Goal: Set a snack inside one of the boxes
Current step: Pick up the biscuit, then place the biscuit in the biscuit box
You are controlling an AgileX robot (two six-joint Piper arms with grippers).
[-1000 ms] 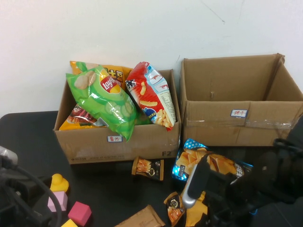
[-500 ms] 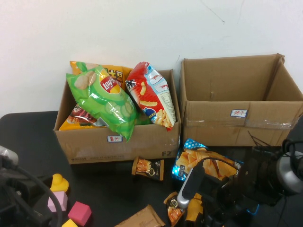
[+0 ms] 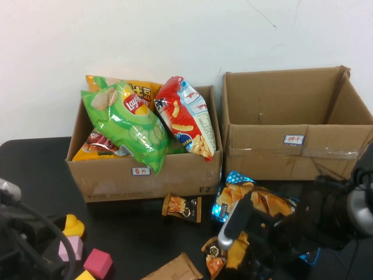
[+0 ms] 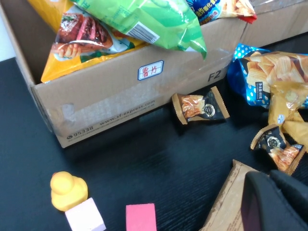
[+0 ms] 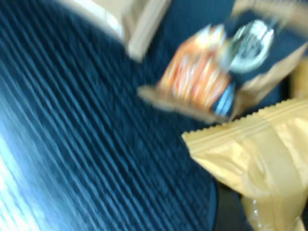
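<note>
Snack packets (image 3: 182, 206) litter black table (image 3: 128, 227); white wall (image 3: 145, 35) behind.

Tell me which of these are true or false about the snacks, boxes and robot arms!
1. The left box is stuffed with chip bags. True: a green bag and a red bag stick out of it.
2. The right box is full of snacks. False: no snacks show inside it.
3. A yellow duck toy sits on the table beside pink blocks. True.
4. The right gripper is up inside the right box. False: it is low over the table near a yellow packet and the blue chip bag.
5. The left gripper is lifting the green bag. False: it is at the table's near left, holding nothing.
</note>
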